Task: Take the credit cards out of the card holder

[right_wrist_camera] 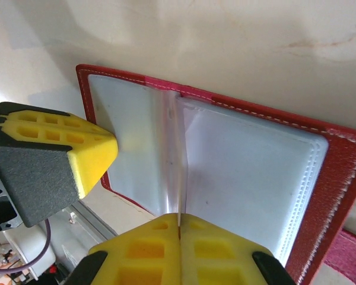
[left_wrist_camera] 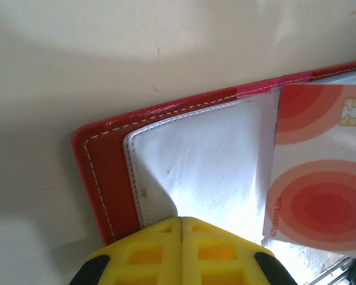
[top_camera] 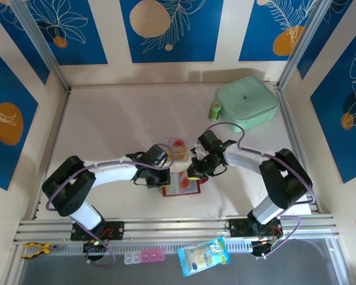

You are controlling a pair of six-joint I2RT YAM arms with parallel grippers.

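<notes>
Right wrist view: the right end effector (right_wrist_camera: 179,218) is pressed together on a clear leaf (right_wrist_camera: 169,148) standing up from the open red card holder (right_wrist_camera: 338,172) on the worktop (right_wrist_camera: 225,35). The left end effector (left_wrist_camera: 181,222) is also pressed together, its tips at a clear pocket (left_wrist_camera: 207,160). A red-ringed card (left_wrist_camera: 320,178) lies beside that pocket. A tan card (top_camera: 179,155) lies just beyond the holder.

The flat rectangular leather card holder (left_wrist_camera: 98,172) is red with white stitching and greyish clear pockets; the thin plastic card (left_wrist_camera: 320,172) is whitish with red-pink concentric rings.
</notes>
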